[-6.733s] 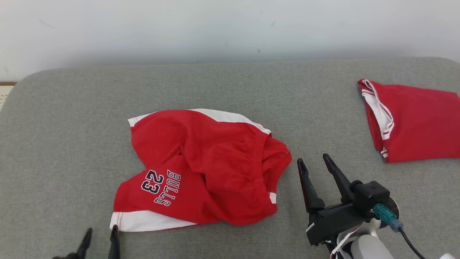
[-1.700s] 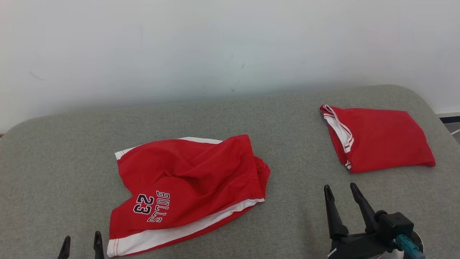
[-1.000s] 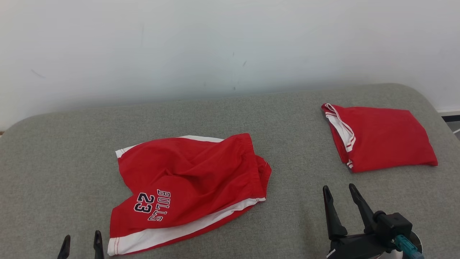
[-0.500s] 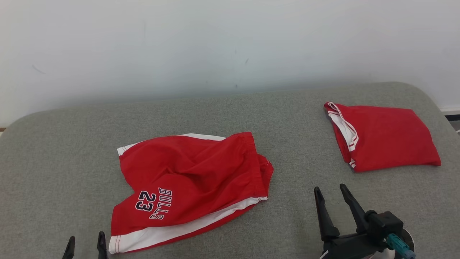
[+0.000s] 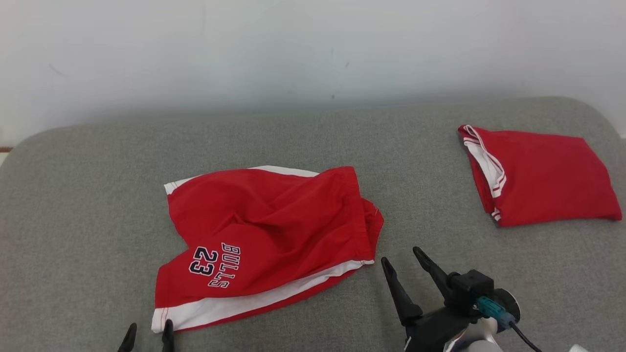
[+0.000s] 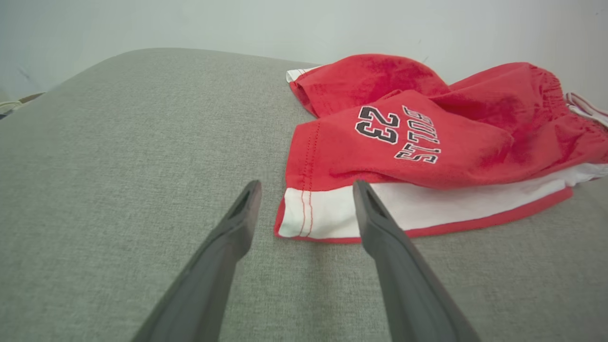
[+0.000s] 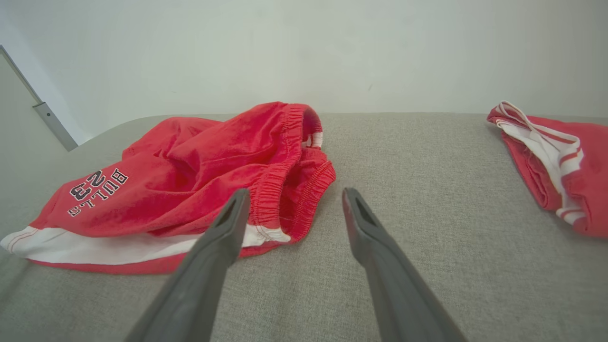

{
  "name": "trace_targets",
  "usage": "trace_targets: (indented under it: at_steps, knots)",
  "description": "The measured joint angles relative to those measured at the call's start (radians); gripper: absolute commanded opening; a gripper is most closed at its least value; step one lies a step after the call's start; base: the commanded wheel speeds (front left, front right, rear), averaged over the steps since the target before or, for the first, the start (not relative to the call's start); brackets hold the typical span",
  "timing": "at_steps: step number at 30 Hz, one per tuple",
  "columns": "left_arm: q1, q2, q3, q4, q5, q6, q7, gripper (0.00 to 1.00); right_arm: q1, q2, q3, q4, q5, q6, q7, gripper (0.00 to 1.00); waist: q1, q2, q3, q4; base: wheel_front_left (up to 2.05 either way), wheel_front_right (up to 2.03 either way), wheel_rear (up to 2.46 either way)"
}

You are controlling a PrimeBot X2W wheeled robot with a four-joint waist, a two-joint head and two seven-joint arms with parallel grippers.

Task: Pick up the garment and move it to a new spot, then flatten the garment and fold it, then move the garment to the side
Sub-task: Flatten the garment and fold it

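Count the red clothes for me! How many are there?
2. The crumpled red shorts with the number 23 lie in the middle of the gray cushion. The folded red garment sits at the far right. Something could be tucked underneath; I cannot tell.

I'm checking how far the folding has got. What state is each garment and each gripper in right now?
shorts: crumpled, partly doubled over, not flat, held by nothing.
folded garment: folded, lying at the right end of the grey cushion, untouched.
left gripper: open, empty, near the shorts' white hem corner.
right gripper: open, empty, near the shorts' waistband end.
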Motion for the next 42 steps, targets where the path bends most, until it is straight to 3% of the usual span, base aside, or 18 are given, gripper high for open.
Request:
trace_targets:
  at_steps: [21, 22, 23, 24, 30, 42]
  knots:
    - [-0.203, 0.019, -0.019, 0.276, 0.009, -0.065, -0.001, 1.0, -0.305, -0.014, 0.278, 0.376, 0.096, 0.0, -0.031, 1.0, 0.0001, 0.0001, 0.115, 0.027, 0.0, 0.0, 0.0]
    - [-0.213, 0.019, -0.021, 0.286, 0.007, -0.069, -0.001, 0.78, -0.316, -0.011, 0.287, 0.387, 0.1, 0.0, -0.032, 0.89, 0.0001, 0.0001, 0.12, 0.028, 0.0, 0.0, 0.0]
    - [-0.223, 0.019, -0.022, 0.294, 0.003, -0.07, -0.002, 0.78, -0.326, -0.008, 0.295, 0.396, 0.108, 0.0, -0.032, 0.89, 0.0, 0.0, 0.125, 0.028, 0.0, 0.0, 0.0]
    - [-0.231, 0.019, -0.024, 0.301, -0.002, -0.072, -0.002, 0.0, -0.334, -0.006, 0.303, 0.403, 0.113, 0.0, -0.032, 0.0, 0.0001, 0.0001, 0.129, 0.028, 0.0, 0.0, 0.0]
    - [-0.252, 0.019, -0.033, 0.304, -0.007, -0.079, -0.004, 0.0, -0.353, -0.002, 0.322, 0.39, 0.144, 0.0, -0.035, 0.0, 0.0001, 0.0001, 0.133, 0.029, 0.0, 0.0, 0.0]
    - [-0.176, 0.022, -0.021, 0.148, -0.001, -0.084, 0.0, 0.0, -0.299, -0.052, 0.303, 0.272, 0.199, 0.0, -0.035, 0.0, -0.0001, 0.0001, 0.07, 0.029, 0.0, 0.0, 0.0]
